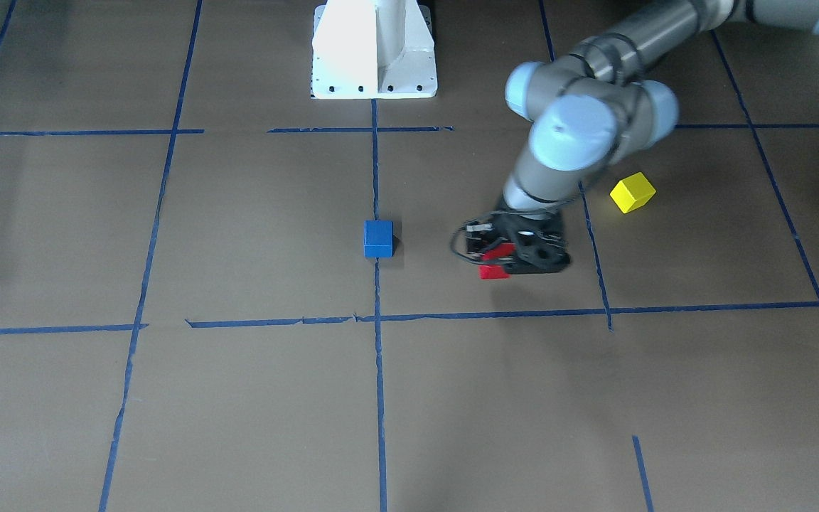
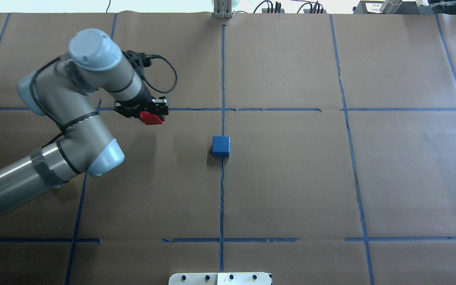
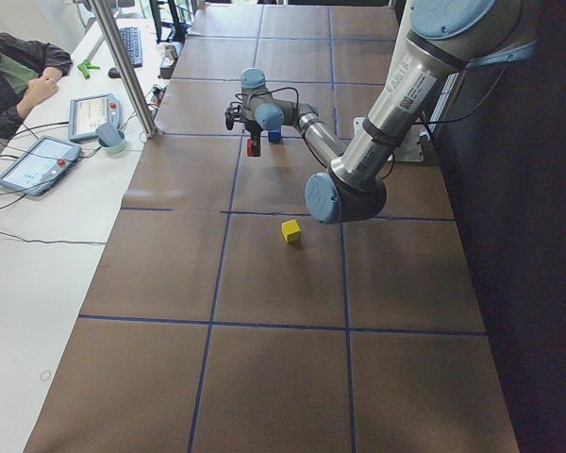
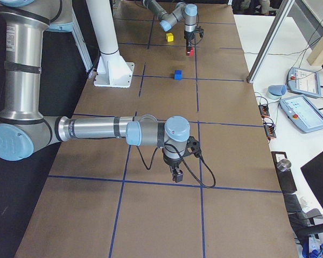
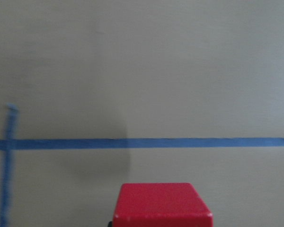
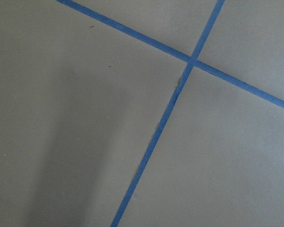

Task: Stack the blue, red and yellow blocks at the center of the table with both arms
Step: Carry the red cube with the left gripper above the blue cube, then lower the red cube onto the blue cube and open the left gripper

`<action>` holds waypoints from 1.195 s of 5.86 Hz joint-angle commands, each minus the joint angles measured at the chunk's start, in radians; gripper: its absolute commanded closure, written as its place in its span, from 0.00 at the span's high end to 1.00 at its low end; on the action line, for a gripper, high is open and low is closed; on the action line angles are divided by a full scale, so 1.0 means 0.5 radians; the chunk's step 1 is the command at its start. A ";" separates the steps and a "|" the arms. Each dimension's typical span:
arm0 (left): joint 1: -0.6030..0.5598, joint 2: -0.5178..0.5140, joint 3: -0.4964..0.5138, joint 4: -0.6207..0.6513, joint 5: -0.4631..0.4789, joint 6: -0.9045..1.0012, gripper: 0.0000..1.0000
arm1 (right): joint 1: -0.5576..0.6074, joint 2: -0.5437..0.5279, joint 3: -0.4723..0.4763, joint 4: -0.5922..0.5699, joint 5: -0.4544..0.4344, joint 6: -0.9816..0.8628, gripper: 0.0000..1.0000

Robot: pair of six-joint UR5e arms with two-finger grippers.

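Note:
My left gripper (image 1: 498,262) is shut on the red block (image 1: 493,272) and holds it just above the table, left of centre in the overhead view (image 2: 151,118). The red block fills the bottom middle of the left wrist view (image 5: 163,204). The blue block (image 2: 221,145) sits on the centre tape line, apart from the gripper. The yellow block (image 1: 632,192) lies beyond the left arm and is hidden under it in the overhead view. My right gripper (image 4: 176,174) shows only in the exterior right view, pointing down well above the table. I cannot tell whether it is open or shut.
The white robot base (image 1: 374,50) stands at the table's robot-side edge. Blue tape lines (image 6: 180,85) grid the brown table. An operator (image 3: 14,66) with tablets (image 3: 38,162) sits past the far edge, beside a metal post (image 3: 123,66).

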State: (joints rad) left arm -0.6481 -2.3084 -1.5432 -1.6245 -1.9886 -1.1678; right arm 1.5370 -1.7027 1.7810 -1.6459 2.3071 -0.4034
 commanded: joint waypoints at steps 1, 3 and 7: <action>0.252 -0.288 0.046 0.248 0.215 -0.051 0.09 | 0.000 0.000 0.000 0.000 0.000 0.000 1.00; 0.278 -0.491 0.324 0.236 0.240 -0.021 0.11 | 0.000 0.003 0.000 0.000 0.000 0.000 1.00; 0.268 -0.442 0.328 0.218 0.234 0.072 0.12 | 0.000 0.000 -0.006 0.000 0.000 0.000 1.00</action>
State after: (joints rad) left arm -0.5136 -2.5365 -1.3796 -1.5116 -1.8708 -1.1341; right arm 1.5370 -1.7022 1.7798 -1.6460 2.3071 -0.4034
